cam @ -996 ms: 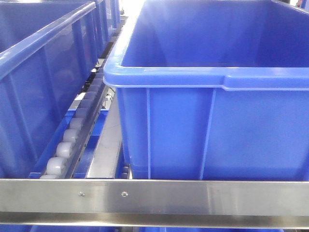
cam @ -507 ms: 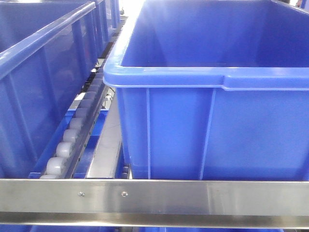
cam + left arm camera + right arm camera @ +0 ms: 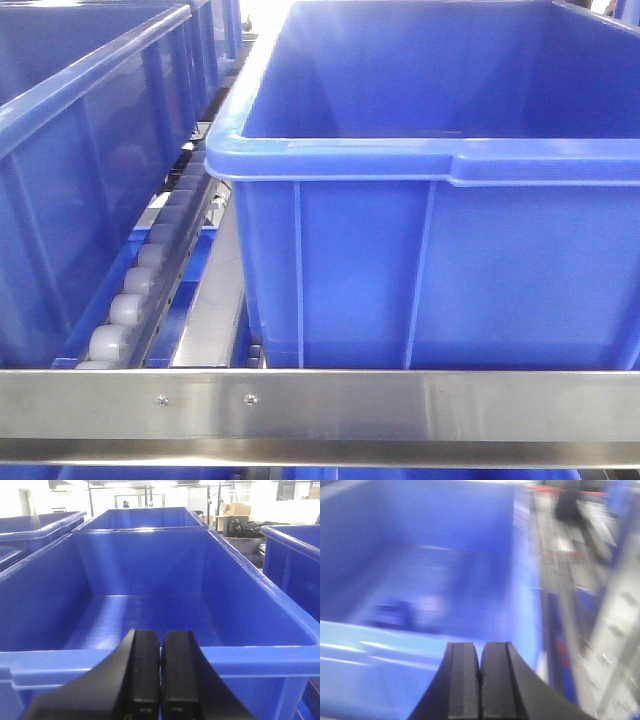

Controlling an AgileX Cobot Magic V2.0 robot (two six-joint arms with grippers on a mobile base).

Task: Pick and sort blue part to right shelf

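Left gripper [image 3: 160, 672] is pressed together, empty, hovering level at the near rim of a big blue crate [image 3: 150, 615]. Right gripper [image 3: 480, 680] is together too, over another crate's [image 3: 420, 580] edge, its picture blurred. A blue part shows inside that crate. On the right shelf [image 3: 320, 405], the front crate [image 3: 430, 270] still sits where it did a second ago.

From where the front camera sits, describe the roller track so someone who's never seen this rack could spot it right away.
Start at the brushed steel front rail running across the bottom of the front view. Just above its left end, in the gap between the two blue crates, the roller track runs away from the camera. It is the only row of small pale grey wheels; everything beside it is smooth blue plastic or flat metal.
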